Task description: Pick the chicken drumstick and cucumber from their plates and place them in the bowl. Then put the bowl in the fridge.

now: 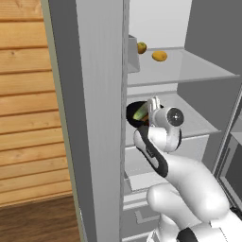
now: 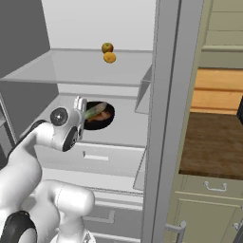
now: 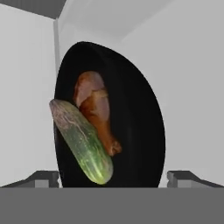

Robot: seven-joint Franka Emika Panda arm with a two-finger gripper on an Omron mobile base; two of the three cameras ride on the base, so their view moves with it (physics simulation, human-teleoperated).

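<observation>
The black bowl rests on the middle shelf of the open grey fridge. In it lie the green cucumber, propped over the back rim, and the brown chicken drumstick in front of it. My gripper is open. Its fingertips stand wide apart on either side of the bowl's near rim and grip nothing. From the left base the bowl and cucumber peek out past the gripper. The right base view shows the bowl beside the gripper. The plates are out of view.
Two yellow-orange fruits sit on the upper glass shelf. A white drawer lies under the bowl's shelf. The fridge door stands open beside green cabinets and a wooden counter.
</observation>
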